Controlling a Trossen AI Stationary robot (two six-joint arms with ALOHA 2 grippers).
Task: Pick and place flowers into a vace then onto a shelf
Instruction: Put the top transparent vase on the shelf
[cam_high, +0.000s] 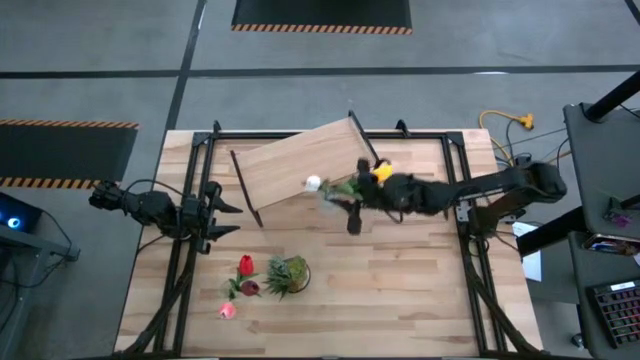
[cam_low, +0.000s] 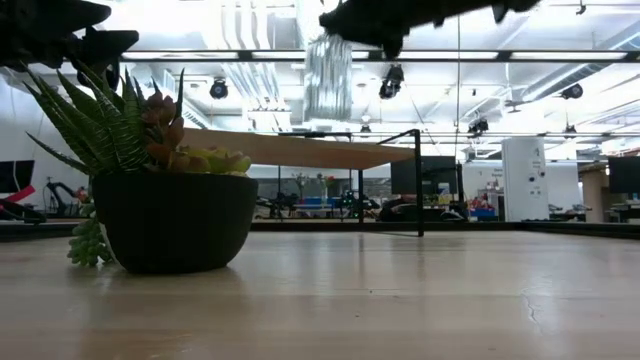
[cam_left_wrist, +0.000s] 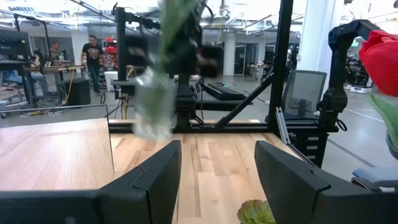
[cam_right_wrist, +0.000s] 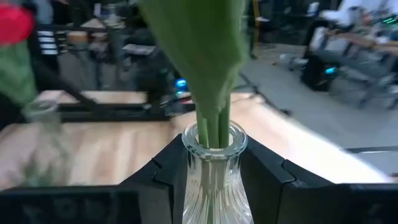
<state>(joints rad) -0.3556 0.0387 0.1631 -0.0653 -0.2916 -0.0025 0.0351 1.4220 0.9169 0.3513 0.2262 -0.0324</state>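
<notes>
Grey workshop floor surrounds my light-wood desk (cam_high: 400, 290), with an open hall of racks and lights beyond it in the low view.

From the right wrist camera I see the glass vase (cam_right_wrist: 214, 168) clamped between the fingers of the right gripper (cam_right_wrist: 214, 180), its neck holding green stalks and a broad leaf. In the high view those flowers (cam_high: 345, 186) lie almost sideways from the gripper, a white head at their nine o'clock end and a yellow one at about one o'clock, but I judge the vase is being carried about upright. It hangs off the desk just beside the shelf (cam_high: 300, 165), over the board's four o'clock corner; the shelf itself sits skewed at the desk's twelve o'clock side.

So I read the filling as at least partly done, and the placing as under way but not finished: the vase is not yet set down on the board.

Further out, at the desk's seven o'clock, a red tulip (cam_high: 245, 265), a maroon one and a pink one (cam_high: 227, 310) stand together in a second glass vase beside the spiky plant (cam_high: 287, 274) in its dark pot. Those may yet need picking.

My left gripper (cam_high: 222, 210) waits at nine o'clock, fingers apart and holding nothing.
</notes>
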